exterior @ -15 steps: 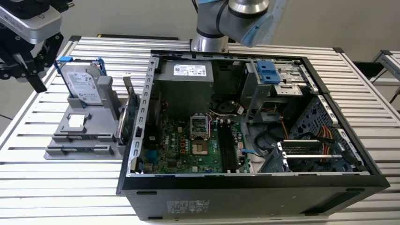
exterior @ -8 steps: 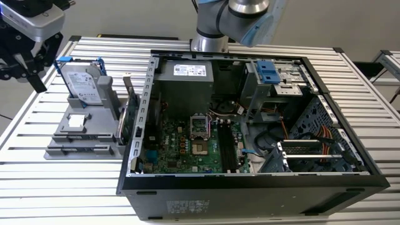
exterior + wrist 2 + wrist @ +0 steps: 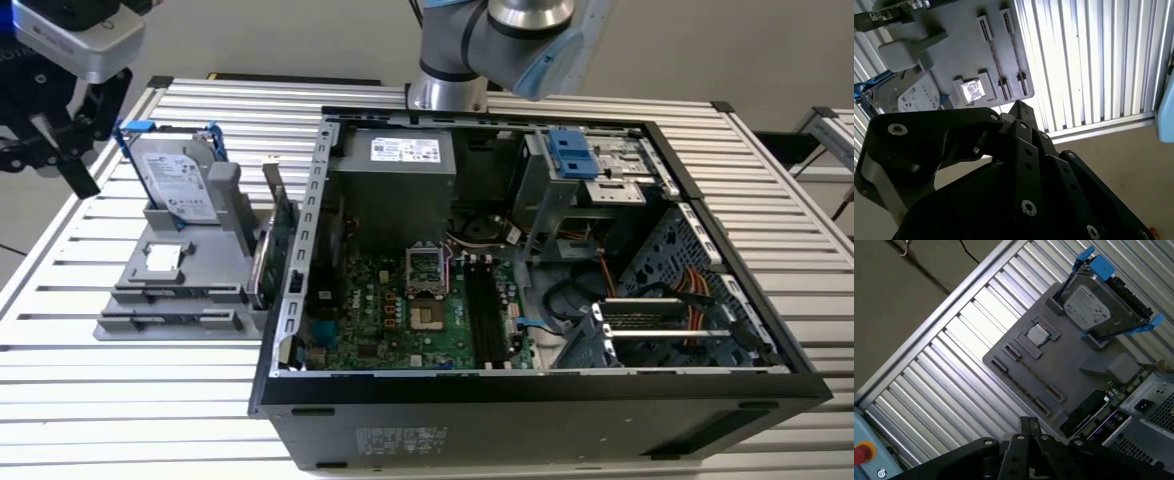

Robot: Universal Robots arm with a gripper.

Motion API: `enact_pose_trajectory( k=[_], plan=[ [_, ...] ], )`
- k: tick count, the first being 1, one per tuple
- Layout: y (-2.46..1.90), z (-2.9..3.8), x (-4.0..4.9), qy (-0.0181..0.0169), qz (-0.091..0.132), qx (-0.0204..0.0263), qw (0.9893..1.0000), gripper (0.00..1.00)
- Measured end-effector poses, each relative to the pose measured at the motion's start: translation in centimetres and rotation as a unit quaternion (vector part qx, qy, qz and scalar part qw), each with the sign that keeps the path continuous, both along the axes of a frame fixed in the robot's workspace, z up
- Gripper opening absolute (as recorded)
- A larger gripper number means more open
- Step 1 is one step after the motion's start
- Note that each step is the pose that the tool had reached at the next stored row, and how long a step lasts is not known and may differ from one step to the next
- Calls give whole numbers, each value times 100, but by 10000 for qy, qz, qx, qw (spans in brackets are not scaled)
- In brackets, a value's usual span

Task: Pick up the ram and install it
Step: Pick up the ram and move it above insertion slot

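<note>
From where I stand, the hand [image 3: 83,185] hangs above the bench [image 3: 134,400] at the exterior view's left. It is out past the grey holder [image 3: 147,300] and level with the silver hard drive [image 3: 178,178] propped in its blue brackets. In both wrist views its fingers come to a single point, so I judge them drawn together with nothing between them.

The ram [image 3: 994,59], as I take it, is a thin dark strip standing on edge between the small clips of that holder. It is well apart from the hand and not in the computer case [image 3: 534,420], whose memory slots [image 3: 487,310] lie dark beside the processor socket.

The trouble I foresee comes from the stick being so thin. A pinch off its middle, or one taken at a slant, could tip it in the clips or let it swing. The hard drive stands close by and could be knocked. The case's raised wall sits between the holder and the slots, and a stick carried low or crooked could catch there or meet its slot askew.
</note>
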State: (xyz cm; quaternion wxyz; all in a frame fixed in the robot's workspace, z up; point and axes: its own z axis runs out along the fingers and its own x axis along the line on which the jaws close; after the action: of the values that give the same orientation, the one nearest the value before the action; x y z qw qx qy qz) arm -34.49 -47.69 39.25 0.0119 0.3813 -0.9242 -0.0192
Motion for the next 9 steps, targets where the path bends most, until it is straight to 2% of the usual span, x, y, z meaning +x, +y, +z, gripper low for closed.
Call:
enact_pose_trajectory(
  k=[4,9],
  plan=[
    [-1,0,1,-1,249,0,9997,0],
    [-1,0,1,-6,539,0,9985,0]
  ],
)
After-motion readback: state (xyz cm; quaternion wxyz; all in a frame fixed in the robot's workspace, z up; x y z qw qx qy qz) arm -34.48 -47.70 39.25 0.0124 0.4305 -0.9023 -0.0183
